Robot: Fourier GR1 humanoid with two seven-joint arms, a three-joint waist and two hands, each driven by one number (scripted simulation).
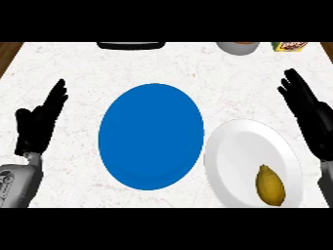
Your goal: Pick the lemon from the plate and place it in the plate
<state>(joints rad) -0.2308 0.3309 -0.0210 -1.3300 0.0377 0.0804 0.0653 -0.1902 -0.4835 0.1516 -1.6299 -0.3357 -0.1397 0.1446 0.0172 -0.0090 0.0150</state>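
While both hands are kept apart from the plates:
Lemon (270,185): laid on the white plate (237,146), beside the blue plate (151,135).
Left hand (39,122): fingers straight, nothing held.
Right hand (313,114): fingers straight, nothing held.

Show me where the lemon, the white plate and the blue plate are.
lemon (270,185), head view, middle of its yellow skin.
white plate (234,146), head view, bare upper part of its surface.
blue plate (152,135), head view, middle of its bare surface.

White marbled counter (68,63), two plates on top.
Blue plate (151,135) centre; white plate (241,146) just beside it at right. Far edge: dark item (131,45), possibly a tray, bowl (238,47), packet (291,46).
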